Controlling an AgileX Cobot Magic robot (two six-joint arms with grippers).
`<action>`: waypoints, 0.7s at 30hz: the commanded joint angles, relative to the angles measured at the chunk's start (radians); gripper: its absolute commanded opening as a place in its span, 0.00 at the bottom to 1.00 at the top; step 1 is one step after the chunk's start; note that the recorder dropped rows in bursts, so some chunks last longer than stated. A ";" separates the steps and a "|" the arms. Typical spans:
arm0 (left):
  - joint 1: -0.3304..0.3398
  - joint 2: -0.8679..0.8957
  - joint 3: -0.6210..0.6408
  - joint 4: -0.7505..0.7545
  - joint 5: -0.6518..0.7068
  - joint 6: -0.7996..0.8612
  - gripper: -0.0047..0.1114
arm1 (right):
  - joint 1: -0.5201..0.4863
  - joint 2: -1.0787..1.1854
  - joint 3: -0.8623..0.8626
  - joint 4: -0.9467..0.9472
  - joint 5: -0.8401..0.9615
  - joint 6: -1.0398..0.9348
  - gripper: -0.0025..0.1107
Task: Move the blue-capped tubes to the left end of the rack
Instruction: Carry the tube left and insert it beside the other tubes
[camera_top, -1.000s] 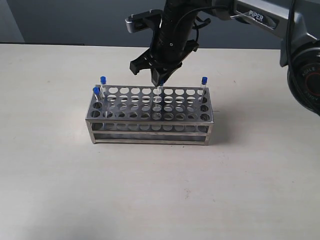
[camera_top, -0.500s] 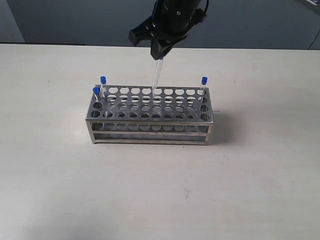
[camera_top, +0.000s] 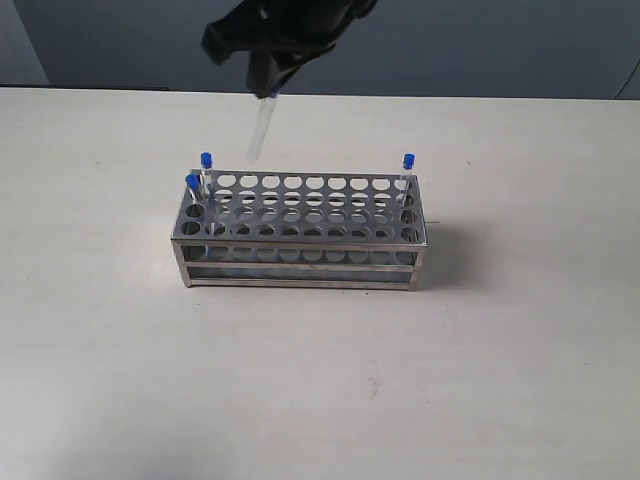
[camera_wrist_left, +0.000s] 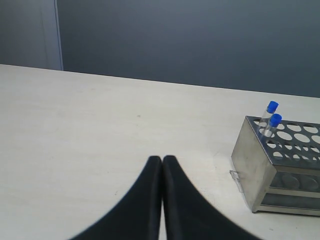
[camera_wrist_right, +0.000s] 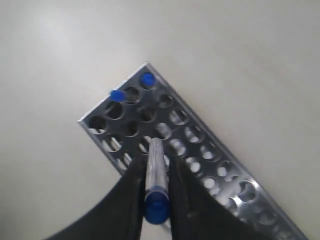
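The steel rack (camera_top: 300, 245) stands mid-table. Two blue-capped tubes (camera_top: 206, 172) (camera_top: 192, 192) sit in holes at its left end, and a third (camera_top: 407, 172) stands at the far right corner. My right gripper (camera_top: 268, 80) hangs above the rack's left half, shut on the fourth blue-capped tube (camera_top: 259, 132), whose clear body points down, clear of the top plate. In the right wrist view that tube (camera_wrist_right: 155, 185) lies between the black fingers (camera_wrist_right: 131, 195) over the rack (camera_wrist_right: 200, 150). My left gripper (camera_wrist_left: 162, 162) is shut and empty, off to the rack's (camera_wrist_left: 280, 170) left.
The pale tabletop (camera_top: 320, 380) surrounds the rack. A dark wall (camera_top: 500, 50) runs behind the table's far edge.
My right gripper lifted the tube out of a middle back-row hole, rose, then carried it leftward above the rack. The rack and the other three tubes stayed put.
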 joint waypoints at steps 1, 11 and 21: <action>-0.011 -0.005 -0.003 0.001 0.003 0.000 0.05 | 0.092 -0.004 0.000 -0.017 -0.007 -0.026 0.04; -0.011 -0.005 -0.003 0.001 0.003 0.000 0.05 | 0.161 0.088 -0.043 -0.100 -0.007 -0.061 0.01; -0.011 -0.005 -0.003 0.001 0.003 0.000 0.05 | 0.161 0.108 -0.057 -0.112 -0.007 -0.080 0.01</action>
